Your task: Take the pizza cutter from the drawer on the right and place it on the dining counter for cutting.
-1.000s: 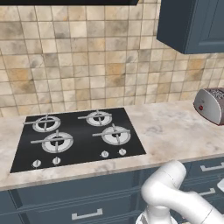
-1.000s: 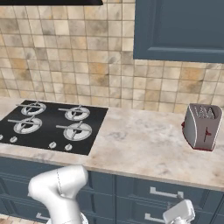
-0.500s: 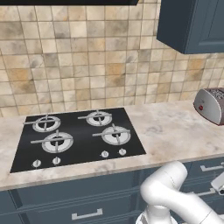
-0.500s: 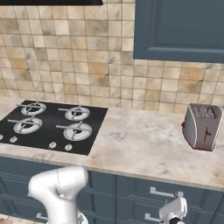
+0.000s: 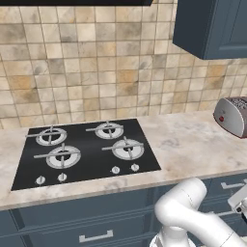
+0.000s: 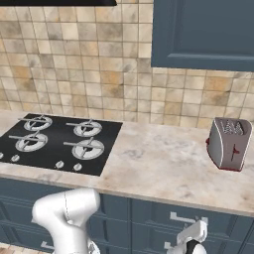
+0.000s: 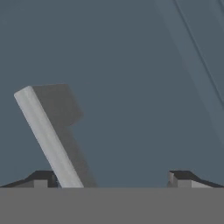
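Observation:
My gripper (image 7: 111, 179) is open, its two dark fingertips (image 7: 41, 178) standing wide apart with nothing gripped between them. Close ahead of it is a navy-blue drawer front (image 7: 131, 87). A silver bar handle (image 7: 46, 133) slants across that front, down toward the left fingertip. The gripper (image 6: 191, 239) hangs low in front of the right-hand drawers under the worktop, just below a drawer handle (image 6: 186, 218). At the right edge of the left base view the gripper (image 5: 240, 200) shows beside the drawer fronts. The pizza cutter is hidden and the dining counter is out of view.
A black four-burner hob (image 5: 87, 152) is set in the marbled worktop (image 6: 163, 163). A silver and red toaster (image 6: 229, 144) stands at the worktop's right. A navy wall cabinet (image 6: 203, 32) hangs above. More drawer fronts (image 5: 96, 226) run below the hob.
The hand has risen a little and shifted left along the right-hand drawer fronts, coming into the left base view's right edge. Nothing on the worktop moved.

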